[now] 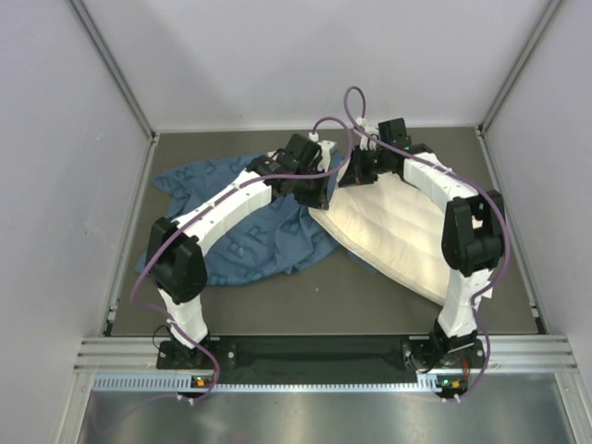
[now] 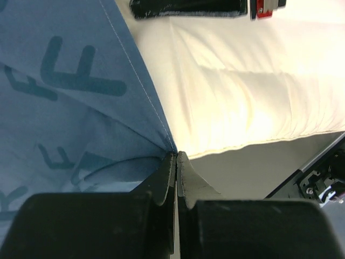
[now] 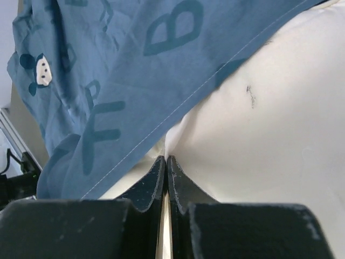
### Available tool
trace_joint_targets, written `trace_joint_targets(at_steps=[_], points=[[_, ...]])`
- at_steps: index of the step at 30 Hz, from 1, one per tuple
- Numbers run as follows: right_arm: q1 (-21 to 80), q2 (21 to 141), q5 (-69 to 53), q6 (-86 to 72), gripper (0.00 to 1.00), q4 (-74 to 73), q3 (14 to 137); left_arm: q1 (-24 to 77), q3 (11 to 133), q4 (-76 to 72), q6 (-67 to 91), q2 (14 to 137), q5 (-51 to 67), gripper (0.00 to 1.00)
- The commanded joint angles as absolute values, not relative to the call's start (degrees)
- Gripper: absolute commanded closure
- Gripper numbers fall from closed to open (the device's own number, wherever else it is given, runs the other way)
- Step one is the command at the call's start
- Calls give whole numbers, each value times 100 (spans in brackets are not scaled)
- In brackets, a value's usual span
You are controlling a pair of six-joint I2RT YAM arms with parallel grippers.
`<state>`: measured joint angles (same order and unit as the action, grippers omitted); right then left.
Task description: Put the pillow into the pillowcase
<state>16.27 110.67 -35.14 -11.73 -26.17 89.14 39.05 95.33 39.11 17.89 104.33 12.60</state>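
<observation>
The cream-white pillow [image 1: 407, 236] lies slanted on the right half of the table. The crumpled blue pillowcase [image 1: 245, 245] spreads to its left and overlaps the pillow's far left corner. My left gripper [image 1: 319, 191] is shut on the pillowcase's stitched hem [image 2: 161, 127], right beside the pillow [image 2: 242, 91]. A short way to its right, my right gripper [image 1: 358, 171] is shut on a pinch of the pillow's fabric [image 3: 178, 129]. The blue pillowcase [image 3: 135, 70] drapes over the pillow [image 3: 269, 124] just beyond the jaws, and one mouse face [image 3: 42, 71] shows on it.
A dark mat [image 1: 370, 296] covers the table, with grey walls on three sides. Metal frame posts [image 1: 111, 65] run along the corners. A rail [image 1: 324, 347] with both arm bases lines the near edge. Purple cables [image 1: 351, 102] loop above the wrists.
</observation>
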Motion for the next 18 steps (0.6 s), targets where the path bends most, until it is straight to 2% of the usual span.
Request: trace_joint_targets(at_steps=[1, 7, 18], points=[[1310, 11214, -3305, -1178, 100, -2320, 9430, 3973, 9896, 4447, 1714, 10143, 1408, 100], [932, 11294, -3138, -1345, 100, -2303, 9396, 3964, 10054, 4798, 1731, 10142, 1099, 100], [852, 11505, -2636, -1600, 100, -2320, 9633, 3964, 10634, 4799, 1907, 10195, 2232, 98]])
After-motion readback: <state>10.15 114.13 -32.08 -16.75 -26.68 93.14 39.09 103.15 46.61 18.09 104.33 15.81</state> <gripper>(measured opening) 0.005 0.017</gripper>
